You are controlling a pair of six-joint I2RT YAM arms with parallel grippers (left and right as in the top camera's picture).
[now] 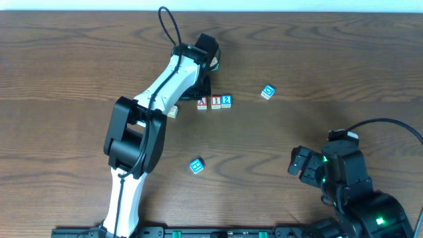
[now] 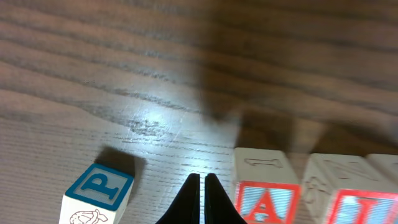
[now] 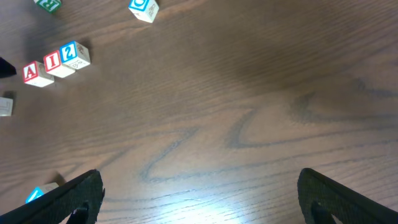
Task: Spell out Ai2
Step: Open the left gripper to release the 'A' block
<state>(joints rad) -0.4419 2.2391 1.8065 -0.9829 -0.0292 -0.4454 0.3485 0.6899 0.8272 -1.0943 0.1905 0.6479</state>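
Observation:
Three letter blocks stand in a row on the wooden table: a red A block (image 1: 202,102), a red I block (image 1: 215,102) and a blue 2 block (image 1: 227,100). They also show in the right wrist view as A (image 3: 36,73), I (image 3: 56,63) and 2 (image 3: 74,54). My left gripper (image 2: 202,182) is shut and empty, its tips just left of the A block (image 2: 268,202), with a blue P block (image 2: 97,193) on its other side. The I block (image 2: 364,208) sits right of the A. My right gripper (image 3: 199,193) is open and empty near the table's front right.
A blue block (image 1: 268,91) lies right of the row and another blue block (image 1: 196,165) lies nearer the front. A green-lettered block (image 3: 48,5) sits at the far edge of the right wrist view. The left arm (image 1: 155,99) stretches across the table's left half.

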